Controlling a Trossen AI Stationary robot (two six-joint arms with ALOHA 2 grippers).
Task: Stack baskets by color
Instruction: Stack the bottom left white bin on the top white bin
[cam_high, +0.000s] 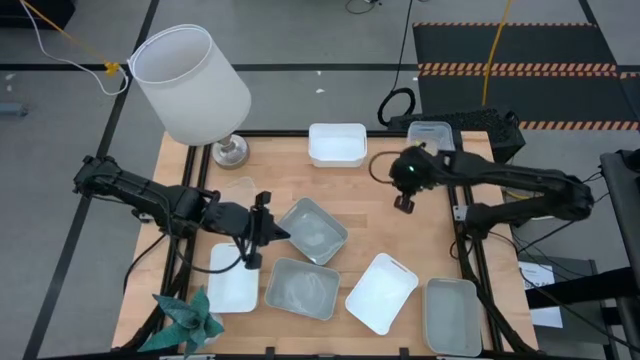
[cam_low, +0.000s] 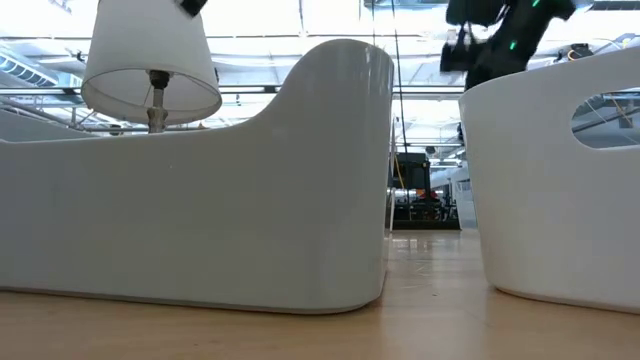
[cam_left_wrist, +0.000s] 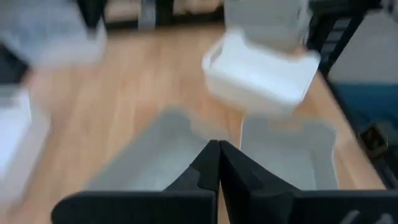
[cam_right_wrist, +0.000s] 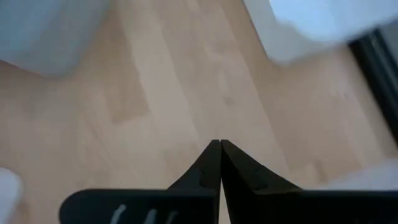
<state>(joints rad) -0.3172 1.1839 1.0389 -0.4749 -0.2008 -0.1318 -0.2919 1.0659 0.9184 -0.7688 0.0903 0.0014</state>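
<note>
High view, white basket (cam_high: 381, 292) skewed diagonally, grey basket (cam_high: 313, 230) tilted likewise

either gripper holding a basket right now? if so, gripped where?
Nothing held. Left gripper is shut and empty above the grey basket mid-table. Right gripper is shut and empty over bare wood.
</note>
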